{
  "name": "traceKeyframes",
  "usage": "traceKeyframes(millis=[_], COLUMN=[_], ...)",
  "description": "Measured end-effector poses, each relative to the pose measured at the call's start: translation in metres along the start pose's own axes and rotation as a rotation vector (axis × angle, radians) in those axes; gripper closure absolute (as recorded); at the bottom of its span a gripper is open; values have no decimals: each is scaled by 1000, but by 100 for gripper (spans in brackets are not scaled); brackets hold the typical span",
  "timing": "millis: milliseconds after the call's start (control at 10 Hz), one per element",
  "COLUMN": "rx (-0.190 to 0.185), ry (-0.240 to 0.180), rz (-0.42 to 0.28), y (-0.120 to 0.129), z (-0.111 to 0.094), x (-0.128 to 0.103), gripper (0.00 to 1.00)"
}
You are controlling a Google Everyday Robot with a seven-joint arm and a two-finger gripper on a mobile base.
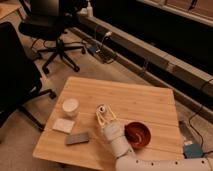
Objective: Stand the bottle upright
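Fingers [99, 118] of your gripper [103, 112] stood on both sides of the bottle [102, 108], closed in against it, so that only its top end showed between them. Whether it stood fully upright could not be told, since they hid most of it. It was near the middle of the wooden counter [145, 100], a little toward the front edge.

Your pale arm [145, 164] reached in from the lower right corner, passing over the front of the counter. Just beside the wrist, to its right, sat a red-brown bowl [137, 135], mouth up. To the left of the bottle, apart from it, stood a short white round cup [70, 106]. In front of the cup lay a flat white pad [63, 125], and next to that a flat dark grey block [78, 138].

Beyond the counter, on the floor, stood a black office chair [57, 25], with another dark chair [12, 75] at the left edge.
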Motion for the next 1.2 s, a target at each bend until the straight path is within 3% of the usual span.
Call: traceKeyframes(millis=[100, 500, 700, 800, 1000, 1200], rx=[12, 127, 158, 167, 204, 219], ry=[17, 210, 321, 378, 576, 734], rz=[-18, -115, -85, -42, 151, 347], y=[7, 21, 29, 31, 24, 13], z=[1, 23, 37, 42, 56, 67], x=[0, 7, 9, 11, 17, 13], gripper=[100, 100, 100, 100, 100, 100])
